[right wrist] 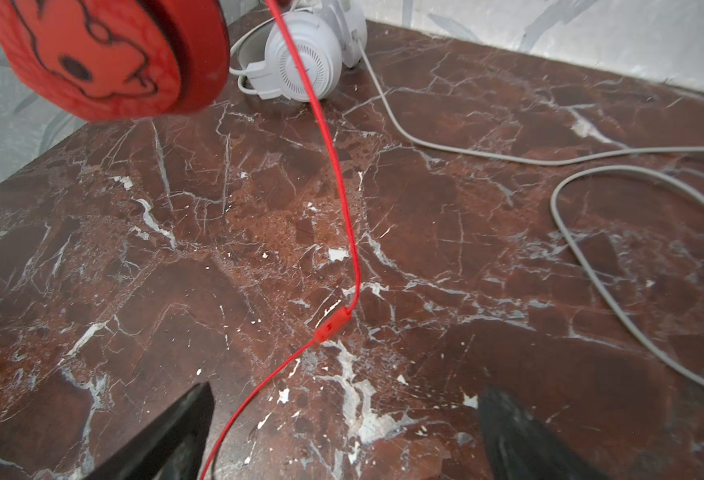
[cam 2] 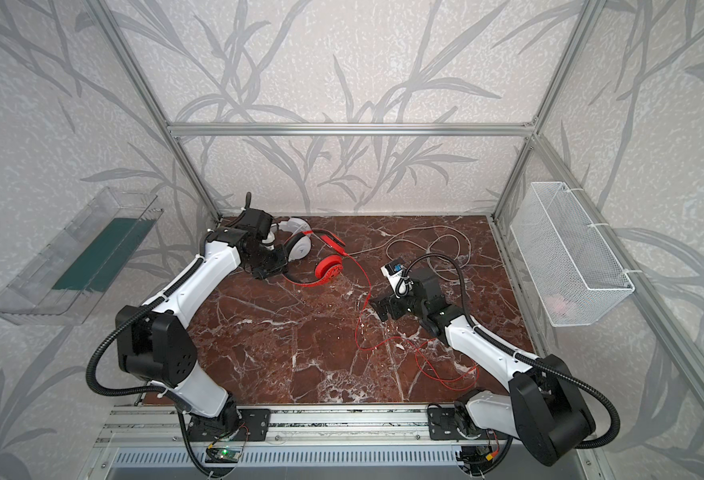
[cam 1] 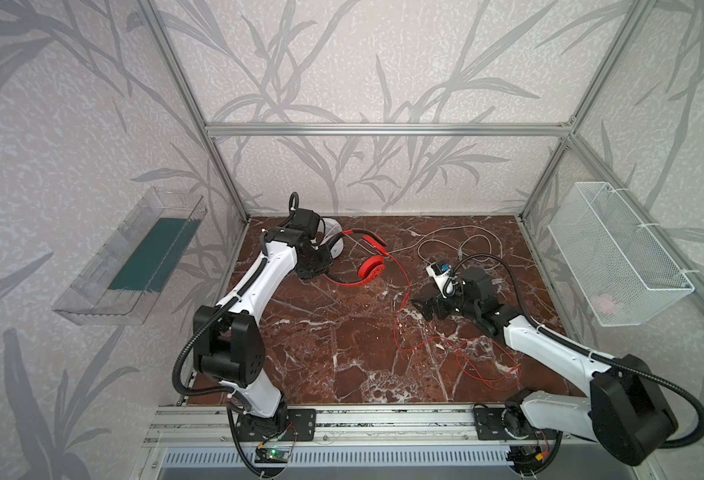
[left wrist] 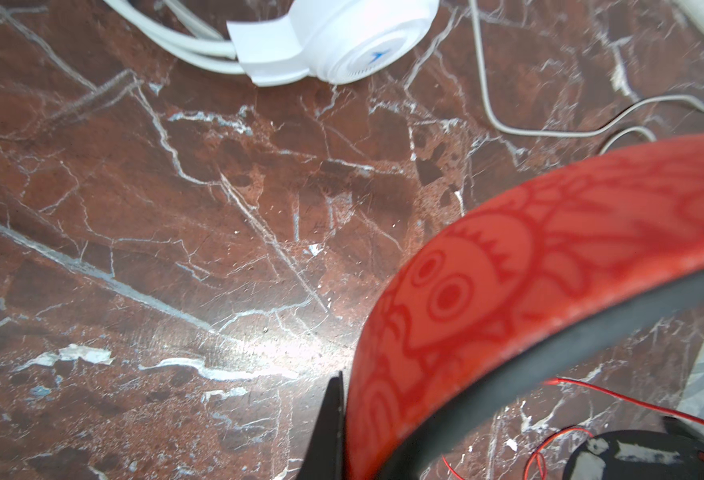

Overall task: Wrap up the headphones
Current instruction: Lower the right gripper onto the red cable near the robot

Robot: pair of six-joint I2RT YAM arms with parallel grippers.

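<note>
- Fingers (left wrist: 332, 419) of the left gripper (cam 1: 317, 271) are pinching shut on the band of the red headphones (cam 1: 373, 270), holding that pair up at the back left of the surface (cam 1: 321, 353). One patterned ear cup is hanging free.
- From that pair the red cable (right wrist: 335, 174) is trailing down across the surface, through its in-line remote (right wrist: 332, 325), and on into loose loops lying near the right arm's base.
- Over this cable the right gripper (cam 1: 423, 309) is hovering low with its fingers (right wrist: 175, 432) spread wide and holding nothing. The wrist view is showing the cable running between them.
- Just behind the red pair, the white headphones (cam 1: 335, 245) are lying untouched, with their white-grey cable (right wrist: 508, 158) sprawling toward the back right.
- Wrapping, as I judge it, is only beginning: one arm is steadying the red pair while the other is lining up on its cable.
- Next, I think, the right fingers need to be closing on the cable near the remote, then carrying it round the band turn by turn, drawing in the slack without snagging the grey lead.
</note>
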